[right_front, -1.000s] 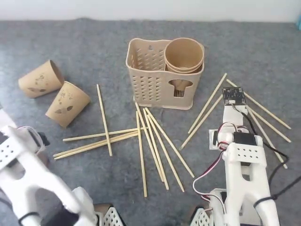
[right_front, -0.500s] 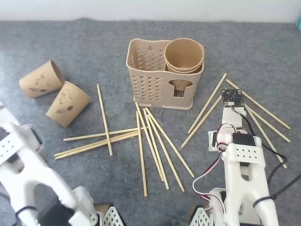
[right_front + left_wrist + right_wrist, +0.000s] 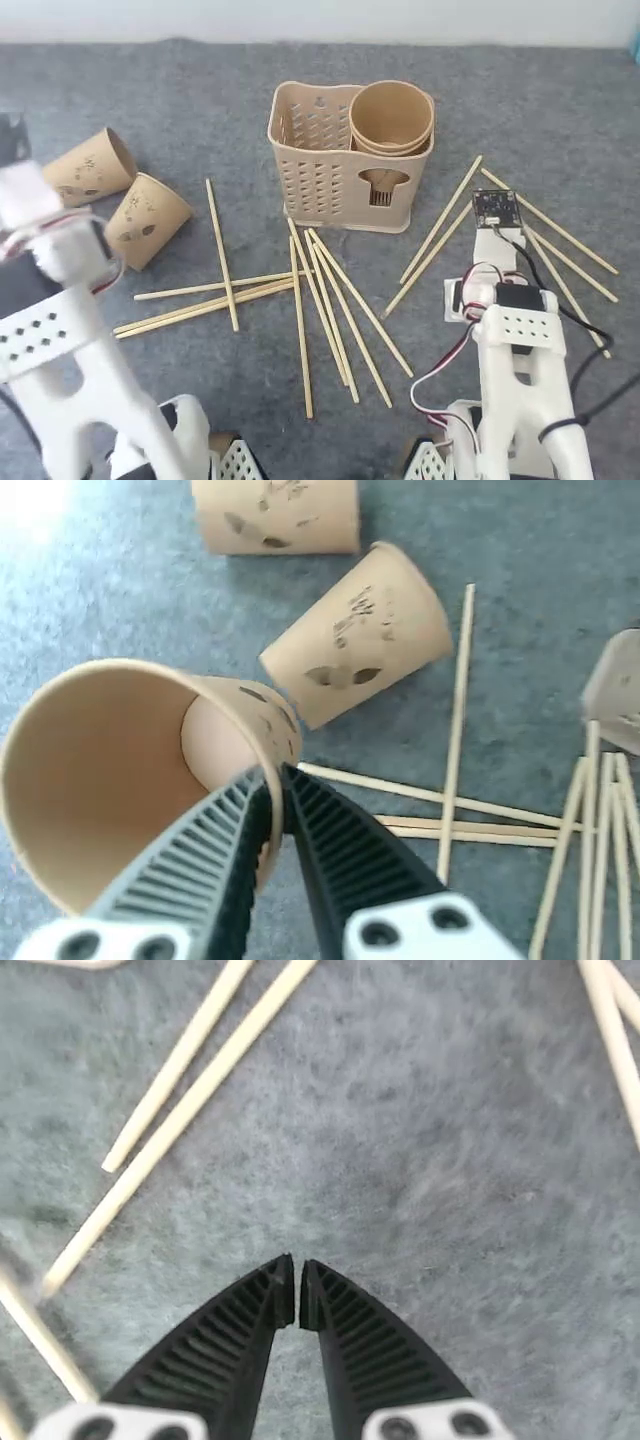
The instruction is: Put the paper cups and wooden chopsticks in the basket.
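Note:
My left gripper (image 3: 275, 775) is shut on the rim of a brown paper cup (image 3: 110, 770), holding it above the carpet. Two more paper cups (image 3: 275, 515) (image 3: 360, 635) lie on their sides beneath it; the high view shows them at the far left (image 3: 88, 168) (image 3: 150, 215), beside the left arm (image 3: 60, 300). The beige basket (image 3: 320, 175) stands at the back centre with stacked cups (image 3: 392, 115) in one compartment. Wooden chopsticks (image 3: 222, 255) are strewn in front of it. My right gripper (image 3: 298, 1265) is shut on nothing, low over the carpet near chopsticks (image 3: 190, 1100).
More chopsticks (image 3: 440, 220) fan out to the right of the basket, around the right arm (image 3: 510, 320). Grey carpet covers the whole table. Open room lies between the two lying cups and the basket.
The left arm has swung up and toward the two lying cups, now standing much higher at the left. The right arm, basket and chopsticks have stayed put.

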Tool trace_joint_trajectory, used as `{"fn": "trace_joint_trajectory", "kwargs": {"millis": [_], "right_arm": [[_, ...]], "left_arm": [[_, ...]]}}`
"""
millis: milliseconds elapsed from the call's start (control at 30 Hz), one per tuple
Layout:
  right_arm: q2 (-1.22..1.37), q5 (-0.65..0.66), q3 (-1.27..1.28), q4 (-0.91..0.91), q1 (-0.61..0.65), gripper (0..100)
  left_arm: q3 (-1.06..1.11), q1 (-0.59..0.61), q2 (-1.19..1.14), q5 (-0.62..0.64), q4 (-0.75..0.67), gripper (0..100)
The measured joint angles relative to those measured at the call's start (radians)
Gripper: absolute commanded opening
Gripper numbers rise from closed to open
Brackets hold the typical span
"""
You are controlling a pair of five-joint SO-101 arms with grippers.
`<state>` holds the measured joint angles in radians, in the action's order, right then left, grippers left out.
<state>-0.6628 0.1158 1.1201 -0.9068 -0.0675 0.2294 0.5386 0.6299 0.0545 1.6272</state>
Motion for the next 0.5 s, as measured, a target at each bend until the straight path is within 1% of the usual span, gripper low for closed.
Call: {"fn": "trace_joint_trajectory", "kwargs": {"millis": [100,267,400,500], "right_arm": [[-0.002,0.000,0.000,0.000,-0.015,3.7],[-0.002,0.000,0.000,0.009,-0.015,3.7],[-0.002,0.000,0.000,0.009,-0.017,3.7],[-0.002,0.000,0.003,0.025,-0.015,3.7]], "left_arm": [[-0.193,-0.112,-0.100,0.040,0.078,1],[-0.512,-0.284,-0.342,0.089,0.095,1],[-0.735,-0.407,-0.555,0.095,0.095,1],[-0.899,-0.488,-0.661,0.095,0.097,1]]}}
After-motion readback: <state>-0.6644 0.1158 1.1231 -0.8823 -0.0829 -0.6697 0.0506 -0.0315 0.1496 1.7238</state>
